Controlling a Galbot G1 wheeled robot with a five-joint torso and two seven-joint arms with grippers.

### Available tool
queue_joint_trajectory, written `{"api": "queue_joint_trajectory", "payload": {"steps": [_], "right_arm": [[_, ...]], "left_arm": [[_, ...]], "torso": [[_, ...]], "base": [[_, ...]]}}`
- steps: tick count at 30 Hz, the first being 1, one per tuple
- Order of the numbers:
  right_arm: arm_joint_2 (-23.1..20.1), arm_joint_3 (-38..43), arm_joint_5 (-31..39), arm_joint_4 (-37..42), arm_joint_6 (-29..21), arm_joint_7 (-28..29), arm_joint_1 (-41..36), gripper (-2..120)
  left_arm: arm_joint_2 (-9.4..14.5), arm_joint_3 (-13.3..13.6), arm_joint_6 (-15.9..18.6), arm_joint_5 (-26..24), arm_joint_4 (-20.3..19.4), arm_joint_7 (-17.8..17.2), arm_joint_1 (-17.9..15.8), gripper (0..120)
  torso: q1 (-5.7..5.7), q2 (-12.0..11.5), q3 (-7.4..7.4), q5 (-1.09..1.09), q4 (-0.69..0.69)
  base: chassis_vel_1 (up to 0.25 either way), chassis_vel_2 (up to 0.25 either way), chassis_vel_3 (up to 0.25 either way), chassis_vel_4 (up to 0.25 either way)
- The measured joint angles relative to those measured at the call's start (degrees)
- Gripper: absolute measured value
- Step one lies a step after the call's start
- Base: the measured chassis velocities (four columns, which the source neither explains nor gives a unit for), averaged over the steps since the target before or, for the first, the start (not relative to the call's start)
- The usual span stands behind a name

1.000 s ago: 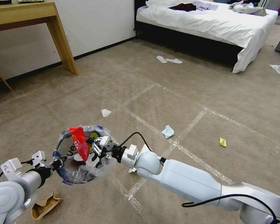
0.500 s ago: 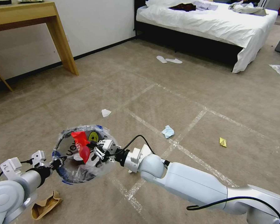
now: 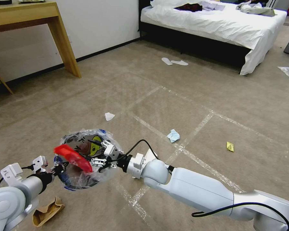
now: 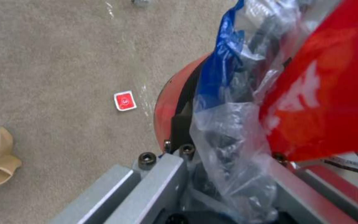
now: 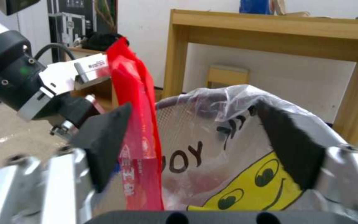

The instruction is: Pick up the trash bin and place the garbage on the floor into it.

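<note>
Right gripper: jaws now spread wide; red plastic wrapper released, tipped flat over small round red trash bin. Left gripper: clamping bin rim. Deposit judged nearly complete.

I see the red wrapper motion-blurred above the bin; the liner hides its bottom, and my left fingers are behind the bag.
</note>
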Motion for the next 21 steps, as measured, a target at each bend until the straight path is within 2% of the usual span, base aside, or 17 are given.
{"api": "queue_joint_trajectory", "payload": {"steps": [3,5,21], "right_arm": [[-0.02,0.00,-0.06,-0.01,0.01,0.01,0.04,87],[0.06,0.00,-0.07,-0.02,0.03,0.07,0.21,98],[-0.89,2.39,0.60,2.36,0.08,0.52,-0.01,100]], "left_arm": [[-0.04,0.06,0.00,0.06,0.05,0.05,-0.01,0],[-0.13,0.15,0.00,0.24,0.22,0.16,-0.09,0],[-0.12,0.14,0.00,0.61,1.22,0.45,-0.23,0]], "torso": [[0.00,0.00,0.00,0.00,0.00],[0.00,0.00,0.00,0.00,0.00],[0.00,0.00,0.00,0.00,0.00]], "base": [[0.000,0.000,0.000,0.000],[0.000,0.000,0.000,0.000],[0.000,0.000,0.000,0.000]]}}
